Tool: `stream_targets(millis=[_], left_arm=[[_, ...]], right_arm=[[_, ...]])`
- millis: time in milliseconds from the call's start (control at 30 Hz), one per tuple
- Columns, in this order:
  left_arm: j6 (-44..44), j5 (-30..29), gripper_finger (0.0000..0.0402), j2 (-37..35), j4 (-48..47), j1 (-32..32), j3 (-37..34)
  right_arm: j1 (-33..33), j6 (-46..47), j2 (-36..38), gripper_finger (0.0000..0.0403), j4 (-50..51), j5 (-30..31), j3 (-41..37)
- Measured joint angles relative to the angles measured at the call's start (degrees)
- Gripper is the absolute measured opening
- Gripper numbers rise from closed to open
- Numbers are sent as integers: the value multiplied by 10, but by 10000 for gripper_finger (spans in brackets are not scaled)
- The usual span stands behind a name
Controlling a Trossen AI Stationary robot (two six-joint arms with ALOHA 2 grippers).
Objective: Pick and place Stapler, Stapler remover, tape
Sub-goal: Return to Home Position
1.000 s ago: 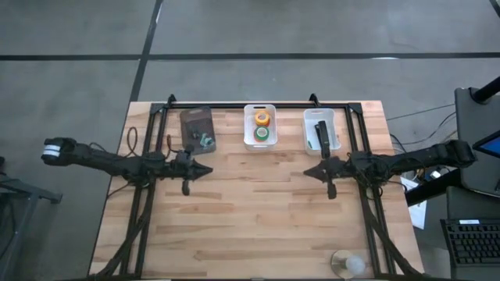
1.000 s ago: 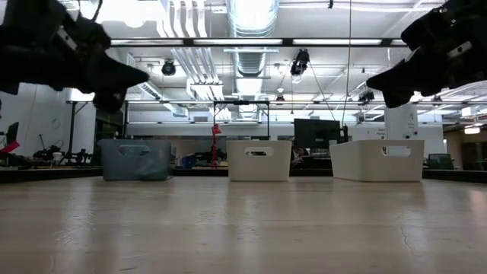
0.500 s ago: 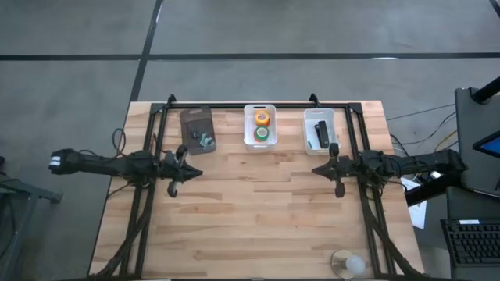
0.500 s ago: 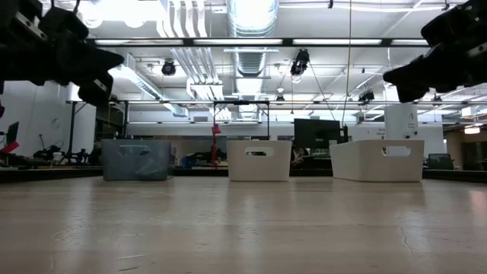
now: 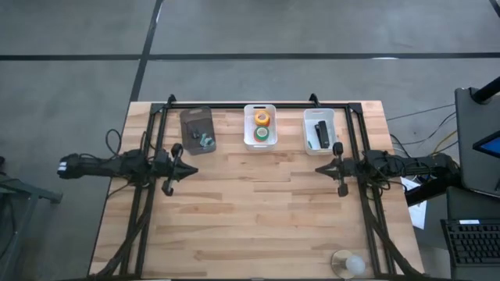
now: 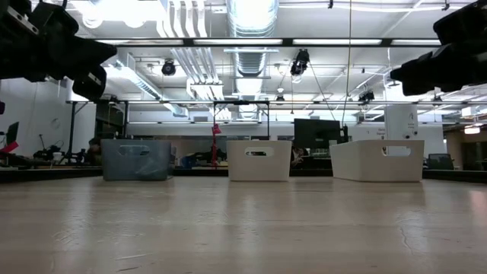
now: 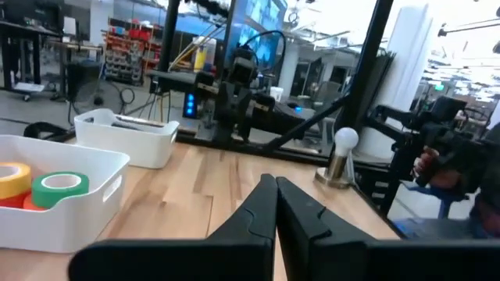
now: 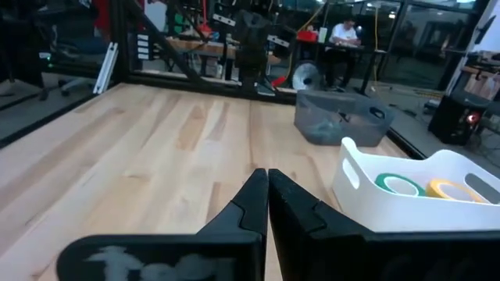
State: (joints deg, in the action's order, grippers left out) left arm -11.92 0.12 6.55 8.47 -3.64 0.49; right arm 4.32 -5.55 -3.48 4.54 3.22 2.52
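The black stapler lies in the right white bin at the table's far edge. Orange tape and green tape sit in the middle white bin; the left wrist view shows the green roll and a yellow roll there. Small silvery staple removers lie in the grey bin. My left gripper hovers shut above the table's left part, my right gripper shut above its right part, tips facing each other. Both are empty.
A black frame runs along the table's far edge and down both sides. A lamp with a white bulb stands at the near right edge. Bare wood spreads between the arms. In the low view the three bins stand in a row at the far side.
Both arms have drawn back from the table's middle. My left gripper moved toward the left edge and my right gripper toward the right edge, each rising a little. Both stayed shut. Nothing in the bins moved.
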Motion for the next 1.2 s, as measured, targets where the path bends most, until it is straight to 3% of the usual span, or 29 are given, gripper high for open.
stream_targets(millis=[1200], left_arm=[[0, 0, 7, 0, -6, 0, 1]], right_arm=[[0, 25, -1, 8, -1, 2, 0]])
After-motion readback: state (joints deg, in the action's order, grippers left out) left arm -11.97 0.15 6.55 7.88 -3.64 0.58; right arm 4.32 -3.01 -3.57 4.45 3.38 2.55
